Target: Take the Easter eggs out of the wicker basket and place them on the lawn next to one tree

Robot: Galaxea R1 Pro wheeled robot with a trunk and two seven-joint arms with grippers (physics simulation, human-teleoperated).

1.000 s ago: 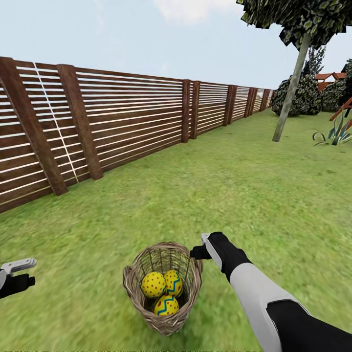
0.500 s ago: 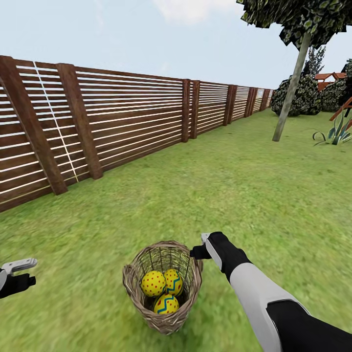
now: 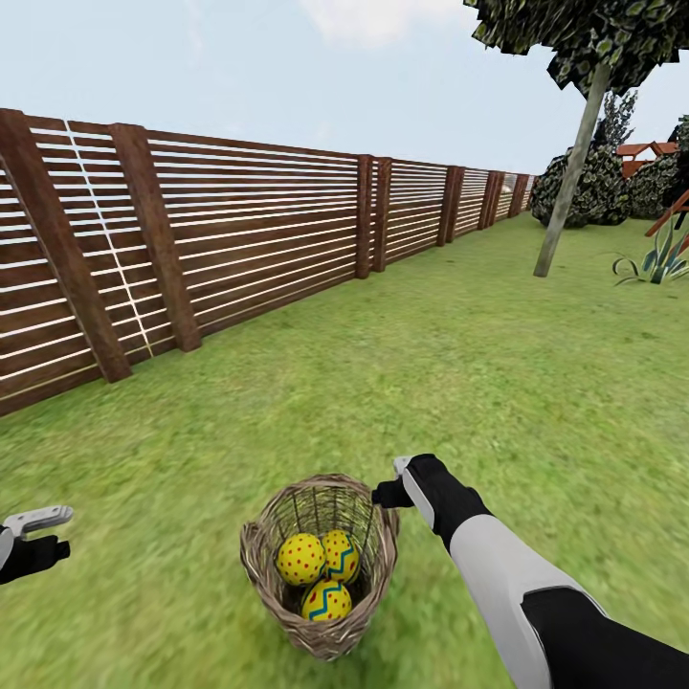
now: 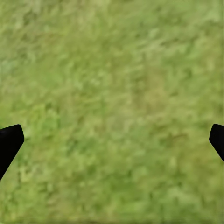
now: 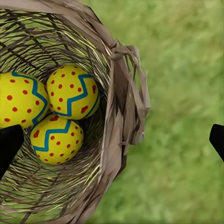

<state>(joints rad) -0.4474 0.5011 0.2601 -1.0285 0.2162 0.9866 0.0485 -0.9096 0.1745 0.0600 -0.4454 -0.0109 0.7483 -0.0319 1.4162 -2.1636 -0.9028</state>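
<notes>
Wicker basket (image 3: 320, 565) on lawn (image 3: 498, 383) w/ all three Easter eggs (image 5: 56, 112) inside, right end effector (image 3: 394, 481) spread wide, straddling the rim, liable to snag weave & tip basket if lowered here.

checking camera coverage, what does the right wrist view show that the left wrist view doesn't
Right wrist view: the wicker basket holding three Easter eggs, with one finger of the right hand over the basket and the other over grass. Left wrist view: nothing extra, just the left hand open over grass. Both: the lawn and dark fingertips at the frame edges.
</notes>
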